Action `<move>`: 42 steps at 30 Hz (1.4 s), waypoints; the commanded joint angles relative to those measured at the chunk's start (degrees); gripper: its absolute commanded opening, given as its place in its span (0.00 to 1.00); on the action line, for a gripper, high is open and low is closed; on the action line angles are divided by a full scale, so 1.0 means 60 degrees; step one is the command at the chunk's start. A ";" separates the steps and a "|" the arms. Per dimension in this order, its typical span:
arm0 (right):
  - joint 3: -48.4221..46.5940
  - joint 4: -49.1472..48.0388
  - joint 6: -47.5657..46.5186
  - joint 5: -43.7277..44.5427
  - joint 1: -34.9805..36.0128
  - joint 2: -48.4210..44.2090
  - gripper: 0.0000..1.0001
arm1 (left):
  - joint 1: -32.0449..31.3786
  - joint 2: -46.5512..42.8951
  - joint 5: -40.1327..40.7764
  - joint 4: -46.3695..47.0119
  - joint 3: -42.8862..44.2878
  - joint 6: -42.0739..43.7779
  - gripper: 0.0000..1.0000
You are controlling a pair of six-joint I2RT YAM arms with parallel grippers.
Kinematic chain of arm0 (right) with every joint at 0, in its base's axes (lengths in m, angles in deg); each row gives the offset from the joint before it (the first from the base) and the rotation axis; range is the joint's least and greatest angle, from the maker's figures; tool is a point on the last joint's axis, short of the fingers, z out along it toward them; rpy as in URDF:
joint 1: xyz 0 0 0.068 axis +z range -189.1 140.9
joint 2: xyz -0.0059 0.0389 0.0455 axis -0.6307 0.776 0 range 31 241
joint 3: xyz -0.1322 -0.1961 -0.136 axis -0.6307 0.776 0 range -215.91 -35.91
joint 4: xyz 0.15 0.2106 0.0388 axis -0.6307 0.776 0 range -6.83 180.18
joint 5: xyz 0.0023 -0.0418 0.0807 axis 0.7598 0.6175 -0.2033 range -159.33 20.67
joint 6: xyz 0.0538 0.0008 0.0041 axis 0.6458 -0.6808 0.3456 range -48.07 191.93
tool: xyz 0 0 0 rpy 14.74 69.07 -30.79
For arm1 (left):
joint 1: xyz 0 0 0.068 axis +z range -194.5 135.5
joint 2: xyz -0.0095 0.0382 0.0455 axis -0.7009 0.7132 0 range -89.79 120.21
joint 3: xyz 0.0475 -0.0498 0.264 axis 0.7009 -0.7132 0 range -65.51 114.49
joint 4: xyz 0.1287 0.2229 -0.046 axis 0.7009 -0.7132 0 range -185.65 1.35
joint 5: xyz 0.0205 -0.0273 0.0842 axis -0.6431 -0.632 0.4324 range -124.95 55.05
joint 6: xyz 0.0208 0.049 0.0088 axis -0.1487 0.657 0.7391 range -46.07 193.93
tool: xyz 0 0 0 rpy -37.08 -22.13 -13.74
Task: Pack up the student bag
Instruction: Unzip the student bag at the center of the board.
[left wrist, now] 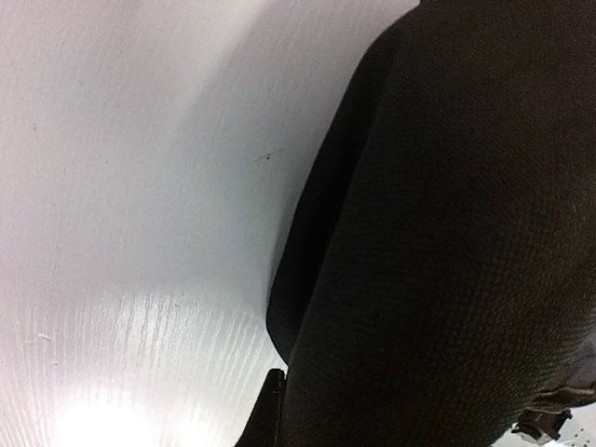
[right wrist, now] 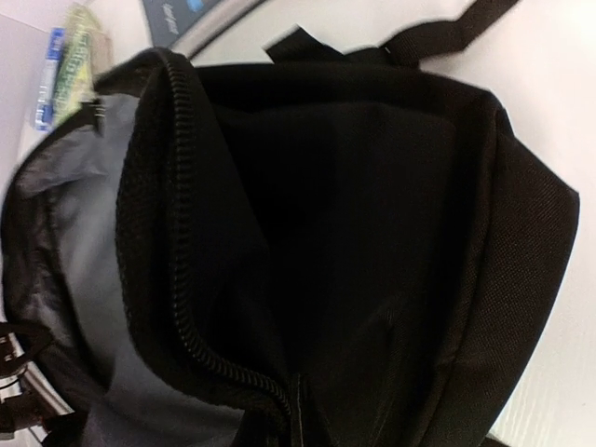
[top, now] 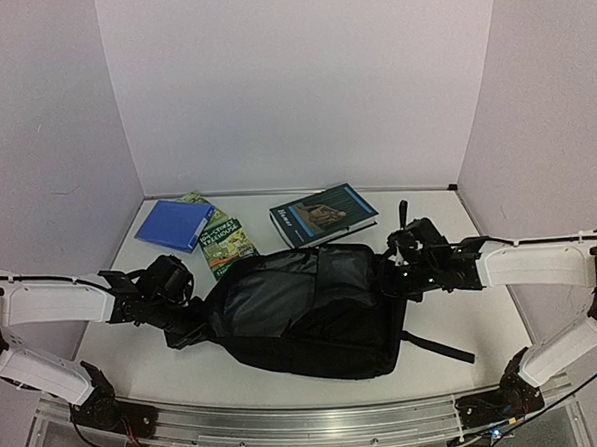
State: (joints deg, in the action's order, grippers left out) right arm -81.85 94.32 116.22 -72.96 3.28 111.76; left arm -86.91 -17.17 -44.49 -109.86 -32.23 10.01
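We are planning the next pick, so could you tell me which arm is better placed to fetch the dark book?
Right, probably: the right gripper sits at the student bag beside the dark book; the left gripper is at its far side.

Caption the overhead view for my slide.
Left gripper and right gripper clamp the open student bag; blue folder, green book, dark book behind.
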 commanded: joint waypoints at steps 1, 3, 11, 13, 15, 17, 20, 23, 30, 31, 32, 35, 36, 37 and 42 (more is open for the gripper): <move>0.0113 0.0037 0.0076 0.0977 -0.0274 0.0968 0.00 | 0.0170 0.0364 0.0196 -0.0726 0.0242 0.0891 0.02; 0.0090 -0.0147 0.0043 0.0708 -0.0279 0.1122 0.03 | 0.0168 0.0446 -0.0003 -0.0628 0.0630 0.1467 0.11; 0.0041 -0.0268 -0.0043 0.0125 -0.0270 0.0515 0.39 | -0.0047 0.0041 -0.0027 -0.1145 0.2796 0.3473 0.61; 0.0000 -0.0263 -0.0027 -0.0093 -0.0277 0.0308 0.52 | -0.0286 0.0080 0.0074 -0.1170 0.3519 0.4047 0.68; -0.0025 -0.0261 0.0028 -0.0225 -0.0271 0.0133 0.57 | -0.0587 0.0287 0.0109 -0.1082 0.4092 0.4368 0.72; -0.0033 -0.0261 0.0121 -0.0309 -0.0277 -0.0026 0.61 | -0.1030 0.0732 -0.0145 -0.0655 0.4547 0.4648 0.75; -0.0024 -0.0263 0.0217 -0.0381 -0.0274 -0.0287 0.64 | -0.1509 0.1567 -0.0858 0.0211 0.4932 0.4824 0.77; 0.0016 -0.0269 0.0213 -0.0294 -0.0272 -0.0396 0.54 | -0.1768 0.2617 -0.1624 0.1140 0.5189 0.4715 0.78; 0.0204 -0.0320 0.0228 -0.0128 -0.0280 -0.0324 0.27 | -0.2452 0.4671 -0.2873 0.1783 0.6018 0.4802 0.64; 0.0234 -0.0355 0.0250 -0.0095 -0.0276 -0.0307 0.25 | -0.2510 0.4829 -0.3073 0.1824 0.6069 0.4817 0.61; 0.0267 -0.0412 0.0268 -0.0067 -0.0272 -0.0282 0.23 | -0.2566 0.4967 -0.3259 0.1871 0.6095 0.4824 0.59; 0.0335 -0.0681 0.0360 -0.0080 -0.0270 -0.0146 0.21 | -0.2703 0.5405 -0.3865 0.2093 0.6094 0.4750 0.52; 0.0350 -0.0784 0.0401 -0.0090 -0.0272 -0.0068 0.20 | -0.2762 0.5559 -0.4068 0.2132 0.6111 0.4727 0.50; 0.0356 -0.0878 0.0464 -0.0080 -0.0277 0.0034 0.18 | -0.2853 0.5704 -0.4257 0.2121 0.6151 0.4722 0.48; 0.0173 -0.1160 0.0719 0.0126 -0.0274 0.0730 0.16 | -0.3236 0.6252 -0.4999 0.1971 0.6284 0.4616 0.42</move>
State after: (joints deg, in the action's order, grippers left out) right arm -80.11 89.89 118.94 -74.60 1.91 112.94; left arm -104.35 18.14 -67.76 -99.62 2.95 37.93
